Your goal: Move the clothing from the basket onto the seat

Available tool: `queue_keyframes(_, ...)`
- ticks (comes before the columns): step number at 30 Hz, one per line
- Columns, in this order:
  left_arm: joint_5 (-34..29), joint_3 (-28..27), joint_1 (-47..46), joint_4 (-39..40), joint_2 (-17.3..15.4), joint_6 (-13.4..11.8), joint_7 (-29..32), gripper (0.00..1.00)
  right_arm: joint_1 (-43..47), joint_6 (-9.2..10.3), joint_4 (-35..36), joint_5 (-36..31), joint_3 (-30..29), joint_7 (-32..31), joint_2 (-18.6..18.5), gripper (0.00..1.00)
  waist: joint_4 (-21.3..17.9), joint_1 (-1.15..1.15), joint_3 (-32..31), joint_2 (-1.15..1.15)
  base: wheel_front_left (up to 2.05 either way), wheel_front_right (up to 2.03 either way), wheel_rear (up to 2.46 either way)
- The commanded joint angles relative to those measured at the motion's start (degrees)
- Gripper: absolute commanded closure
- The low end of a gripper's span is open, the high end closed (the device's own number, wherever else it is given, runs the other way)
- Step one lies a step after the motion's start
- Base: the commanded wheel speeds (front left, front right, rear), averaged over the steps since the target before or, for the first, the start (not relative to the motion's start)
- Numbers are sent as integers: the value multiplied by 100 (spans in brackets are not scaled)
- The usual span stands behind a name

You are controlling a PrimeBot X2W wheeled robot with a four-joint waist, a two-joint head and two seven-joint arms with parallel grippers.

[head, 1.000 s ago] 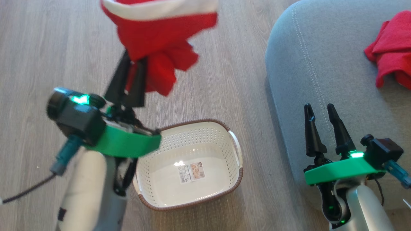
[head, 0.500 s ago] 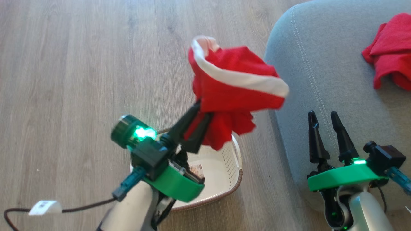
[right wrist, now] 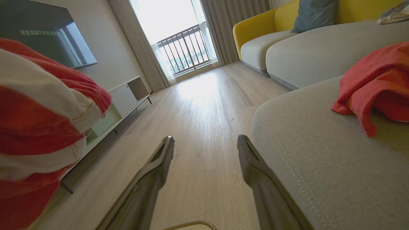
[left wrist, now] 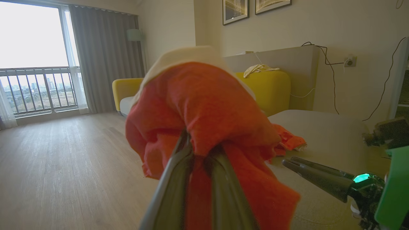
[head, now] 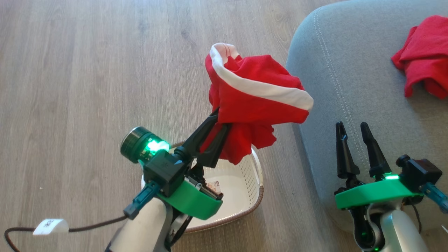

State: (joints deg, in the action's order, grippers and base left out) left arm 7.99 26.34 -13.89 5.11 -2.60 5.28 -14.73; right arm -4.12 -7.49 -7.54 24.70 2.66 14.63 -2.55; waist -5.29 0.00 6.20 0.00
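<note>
My left gripper [head: 221, 119] is shut on the red garment with a white stripe band [head: 255, 101], holding it in the air above the basket [head: 245, 182] and just left of the seat's rounded corner. In the left wrist view the same garment [left wrist: 204, 111] drapes over my two fingers [left wrist: 172, 188]. The plain red garment [head: 423, 56] lies on the grey seat [head: 350, 70] at the far right. My right gripper [head: 351, 126] stands open over the seat's near edge, nothing between its fingers. The basket's visible part holds only a label.
Pale wooden floor [head: 87, 70] spreads left of the basket. A dark cable with a white tag [head: 49, 226] trails at the lower left. The right wrist view shows a low TV cabinet [right wrist: 127, 95] on the left and a yellow-backed sofa [right wrist: 271, 28] further off.
My left arm has swung right and toward the seat with the striped garment, from above the floor left of the basket to over the basket's right side. My right gripper stayed put.
</note>
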Motion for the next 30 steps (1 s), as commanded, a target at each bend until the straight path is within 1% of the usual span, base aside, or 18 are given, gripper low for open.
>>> queue_keyframes(1, -6, -184, -198, 204, -28, -37, -27, 100, -89, 0, 176, 6, 128, 37, -32, 0, 1, 0, -1, 0, 0, 0, 0)
queue_keyframes(15, -50, -238, -221, 249, -28, -55, -27, 100, -110, 0, 215, -94, 191, 37, -32, 0, 4, 0, 63, 0, 0, 0, 0)
queue_keyframes(21, -110, -422, -277, 210, -28, -51, -27, 100, -78, 0, 506, -178, 438, 37, -76, 0, -49, 0, 115, 0, 0, 0, 0)
queue_keyframes(24, -145, -500, -305, 183, -28, -31, -27, 100, -48, 0, 792, -183, 790, 37, -259, 0, -66, 0, 134, 0, 0, 0, 0)
queue_keyframes(30, -239, -638, -330, 101, -28, 10, -27, 100, 13, 0, 1550, -322, 1773, 37, -884, 0, -91, 0, 147, 0, 0, 0, 0)
